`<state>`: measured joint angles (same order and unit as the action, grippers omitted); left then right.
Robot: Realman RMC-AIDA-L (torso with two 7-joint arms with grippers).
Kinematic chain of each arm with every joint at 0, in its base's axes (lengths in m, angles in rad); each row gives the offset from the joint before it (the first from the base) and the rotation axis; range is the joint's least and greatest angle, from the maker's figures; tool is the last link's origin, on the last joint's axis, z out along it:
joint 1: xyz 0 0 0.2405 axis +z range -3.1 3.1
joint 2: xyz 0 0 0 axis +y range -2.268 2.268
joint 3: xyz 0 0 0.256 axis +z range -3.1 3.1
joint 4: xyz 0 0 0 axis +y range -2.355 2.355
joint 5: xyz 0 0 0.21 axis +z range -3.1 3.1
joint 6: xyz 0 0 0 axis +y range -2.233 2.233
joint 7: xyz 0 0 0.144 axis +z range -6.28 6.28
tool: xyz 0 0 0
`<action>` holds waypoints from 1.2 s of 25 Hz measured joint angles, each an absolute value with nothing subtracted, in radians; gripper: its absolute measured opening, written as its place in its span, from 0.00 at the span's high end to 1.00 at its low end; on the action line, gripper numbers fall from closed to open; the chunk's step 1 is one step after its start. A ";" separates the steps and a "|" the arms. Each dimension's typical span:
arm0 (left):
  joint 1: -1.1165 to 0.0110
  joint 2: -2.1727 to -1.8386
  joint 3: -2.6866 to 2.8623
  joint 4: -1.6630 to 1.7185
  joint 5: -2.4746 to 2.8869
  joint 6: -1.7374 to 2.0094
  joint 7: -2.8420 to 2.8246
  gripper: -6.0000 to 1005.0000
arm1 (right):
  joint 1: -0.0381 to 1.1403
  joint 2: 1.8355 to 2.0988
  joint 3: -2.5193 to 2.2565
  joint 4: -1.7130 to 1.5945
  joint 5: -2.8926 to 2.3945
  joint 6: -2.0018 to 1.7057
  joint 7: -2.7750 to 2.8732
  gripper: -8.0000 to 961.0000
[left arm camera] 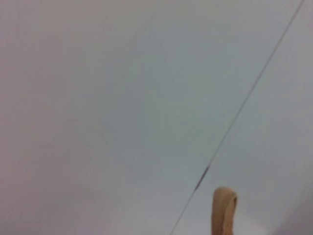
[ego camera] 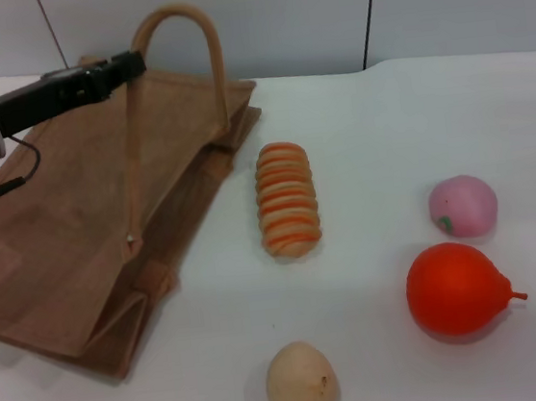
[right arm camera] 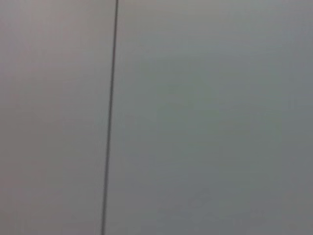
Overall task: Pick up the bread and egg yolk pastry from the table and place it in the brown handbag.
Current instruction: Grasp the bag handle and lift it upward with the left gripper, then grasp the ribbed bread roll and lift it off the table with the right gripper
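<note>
The brown handbag (ego camera: 68, 233) lies flat on the white table at the left. One loop handle (ego camera: 191, 20) arches up above the bag, its strap pulled taut. My left gripper (ego camera: 130, 65) reaches in from the left and is shut on that handle near its top; the handle's end (left arm camera: 224, 211) shows in the left wrist view. The bread (ego camera: 286, 198), striped orange and cream, lies just right of the bag. The egg yolk pastry (ego camera: 301, 381), a beige ball, sits near the table's front edge. My right gripper is out of view.
A pink ball (ego camera: 462, 205) and a red-orange pear-shaped fruit (ego camera: 455, 288) sit at the right. A grey wall runs behind the table. The right wrist view shows only that wall.
</note>
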<state>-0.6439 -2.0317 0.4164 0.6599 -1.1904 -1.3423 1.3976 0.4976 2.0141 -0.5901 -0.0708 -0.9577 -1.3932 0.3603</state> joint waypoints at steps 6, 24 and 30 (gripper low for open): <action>-0.616 -2.031 0.417 0.602 -1.342 -1.418 1.539 0.89 | 0.522 2.011 -0.673 -0.084 -0.995 -1.348 0.417 0.17; -0.572 -2.031 0.411 0.555 -1.524 -1.518 1.662 0.89 | 0.692 2.011 -0.703 -0.120 -1.534 -1.165 0.661 0.17; -0.578 -2.031 0.405 0.555 -1.539 -1.546 1.664 0.89 | 0.752 2.016 -0.703 -0.120 -1.680 -1.105 0.764 0.17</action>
